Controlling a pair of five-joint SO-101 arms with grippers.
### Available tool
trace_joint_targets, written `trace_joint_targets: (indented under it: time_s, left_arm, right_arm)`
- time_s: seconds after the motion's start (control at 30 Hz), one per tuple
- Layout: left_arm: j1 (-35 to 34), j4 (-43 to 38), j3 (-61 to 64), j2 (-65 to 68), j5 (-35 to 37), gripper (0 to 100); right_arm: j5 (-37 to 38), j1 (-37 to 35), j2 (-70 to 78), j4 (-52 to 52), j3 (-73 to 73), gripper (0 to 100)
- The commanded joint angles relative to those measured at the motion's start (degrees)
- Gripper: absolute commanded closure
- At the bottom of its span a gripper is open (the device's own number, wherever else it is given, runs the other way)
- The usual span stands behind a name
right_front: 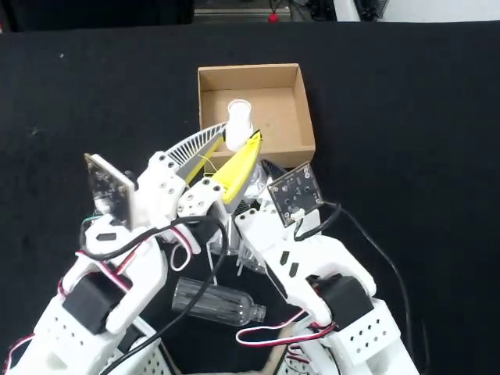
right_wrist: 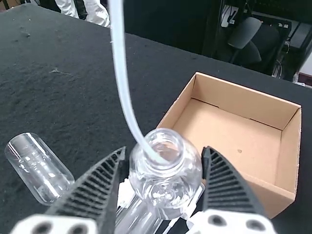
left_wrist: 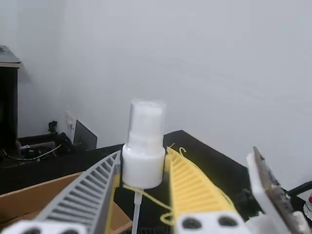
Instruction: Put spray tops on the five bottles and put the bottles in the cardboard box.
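My left gripper (left_wrist: 142, 170) is shut on a white spray top (left_wrist: 144, 146), held upright with its thin dip tube (left_wrist: 136, 212) hanging down. From above, the spray top (right_front: 237, 123) hovers over the near edge of the cardboard box (right_front: 254, 74). My right gripper (right_wrist: 163, 178) is shut on a clear bottle (right_wrist: 165, 168), mouth up. The dip tube (right_wrist: 122, 78) curves down into that bottle's mouth. The bottle (right_front: 251, 191) sits between the two arms, mostly hidden by them.
Another clear bottle (right_front: 215, 302) lies on its side on the black table near the arms' bases, and a different one appears beside my right gripper (right_wrist: 35, 165). The box (right_wrist: 234, 122) is open and has nothing inside.
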Motion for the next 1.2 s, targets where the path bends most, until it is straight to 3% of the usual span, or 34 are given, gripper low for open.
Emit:
trace_joint_targets:
  time_s: [0.0,0.77,0.93,1.17]
  left_arm:
    - [0.75,-0.44,2.07,0.26,0.0,93]
    - [-0.84,-0.09,6.81,0.26,0.09,93]
    - [0.4,0.0,7.96,-0.26,0.09,84]
    - [0.22,0.0,7.96,-0.26,0.44,83]
  right_arm:
    - [-0.44,-0.18,-1.01,0.0,-3.38,82.9]
    - [-0.44,-0.26,-10.24,-0.26,1.36,82.9]
    - [-0.44,-0.26,-10.68,-0.26,1.63,82.9]
    - [-0.44,-0.26,-10.68,-0.26,1.63,82.9]
